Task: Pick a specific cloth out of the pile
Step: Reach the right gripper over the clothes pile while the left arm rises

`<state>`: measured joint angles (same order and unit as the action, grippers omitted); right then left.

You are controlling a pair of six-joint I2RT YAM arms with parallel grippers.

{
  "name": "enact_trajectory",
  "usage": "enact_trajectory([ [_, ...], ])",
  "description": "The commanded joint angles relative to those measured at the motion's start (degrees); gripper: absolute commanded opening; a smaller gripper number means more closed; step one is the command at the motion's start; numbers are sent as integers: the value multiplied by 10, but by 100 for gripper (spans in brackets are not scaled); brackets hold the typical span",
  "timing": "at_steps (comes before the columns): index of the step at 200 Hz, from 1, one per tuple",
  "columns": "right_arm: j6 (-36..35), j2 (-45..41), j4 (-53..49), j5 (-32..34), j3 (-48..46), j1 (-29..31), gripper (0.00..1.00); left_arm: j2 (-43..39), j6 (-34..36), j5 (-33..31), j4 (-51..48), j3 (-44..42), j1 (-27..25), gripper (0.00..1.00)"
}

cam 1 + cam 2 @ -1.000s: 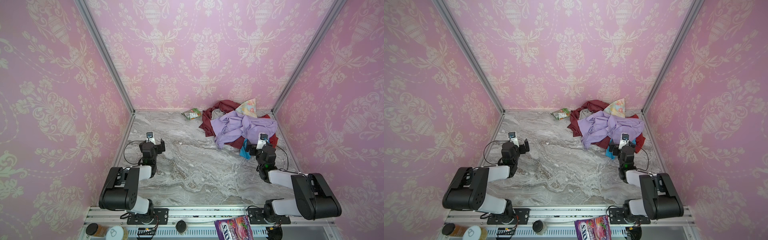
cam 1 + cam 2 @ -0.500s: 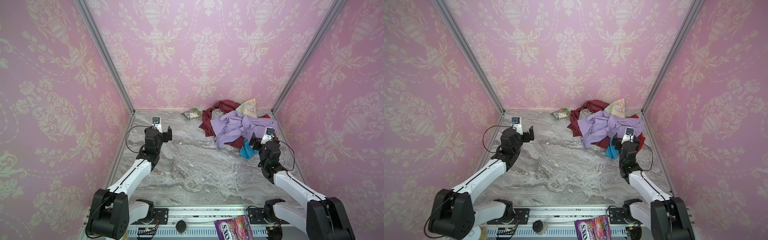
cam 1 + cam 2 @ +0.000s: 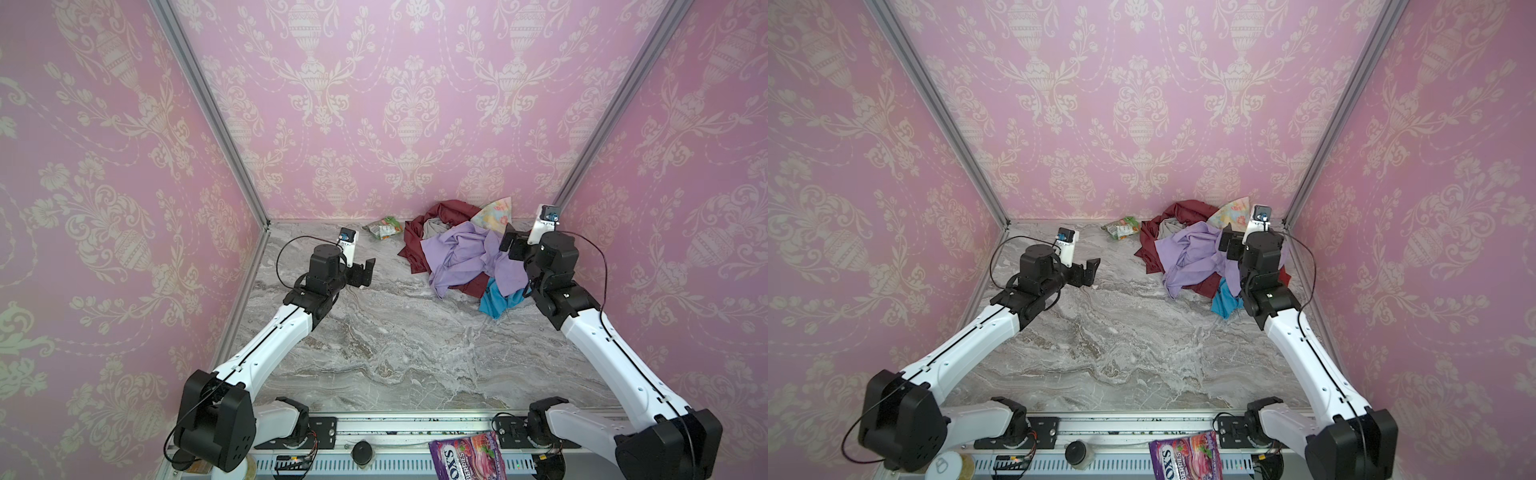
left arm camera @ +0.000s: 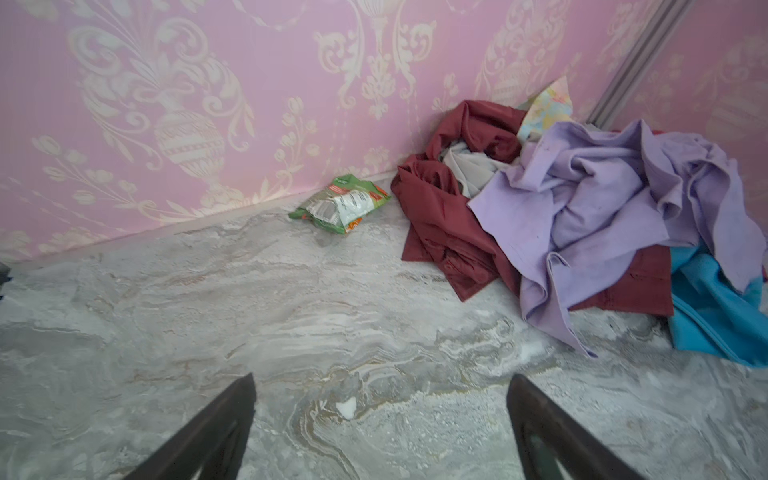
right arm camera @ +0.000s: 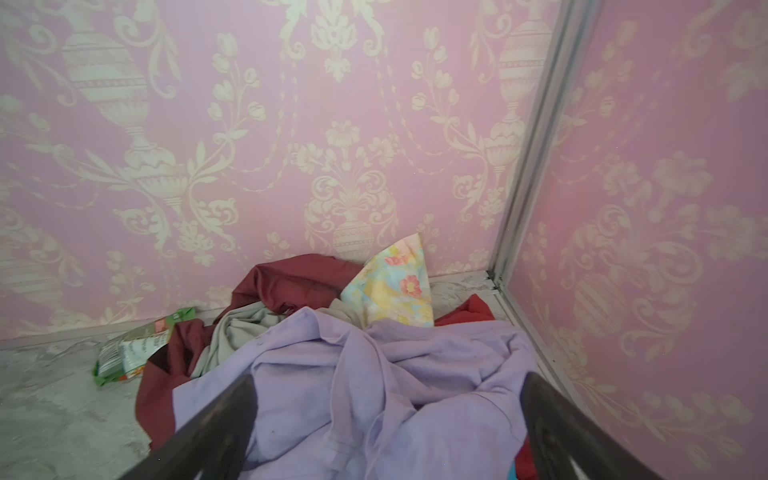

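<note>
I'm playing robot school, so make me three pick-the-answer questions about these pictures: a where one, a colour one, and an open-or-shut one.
1. Where is the grey cloth? A) in an end effector B) between the dark red cloth and lilac cloth C) lying all by itself
2. Which colour covers the top of the pile? A) green B) black C) lilac
3. The right end effector is A) open over the pile B) shut on a cloth C) shut, empty

Answers: B, a grey patch peeks out there; C, lilac folds lie uppermost; A, its fingers stand wide apart.
</note>
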<state>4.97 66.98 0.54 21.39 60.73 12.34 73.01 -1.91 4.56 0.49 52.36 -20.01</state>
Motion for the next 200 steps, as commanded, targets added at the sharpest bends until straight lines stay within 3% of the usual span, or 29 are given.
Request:
enact_trajectory([
  [1, -4, 59, -120, -58, 59, 36, 99, 8, 12, 44, -42, 13, -5, 96],
  [37, -26, 174, -199, -79, 189, 97, 99, 15, 14, 65, -60, 20, -5, 95],
  [101, -70, 366, -298, -112, 373, 151, 93, 33, -1, 123, -74, 30, 4, 94],
  [200, -152, 608, -405, -52, 632, 210, 82, 100, -178, 348, 71, 15, 121, 93],
])
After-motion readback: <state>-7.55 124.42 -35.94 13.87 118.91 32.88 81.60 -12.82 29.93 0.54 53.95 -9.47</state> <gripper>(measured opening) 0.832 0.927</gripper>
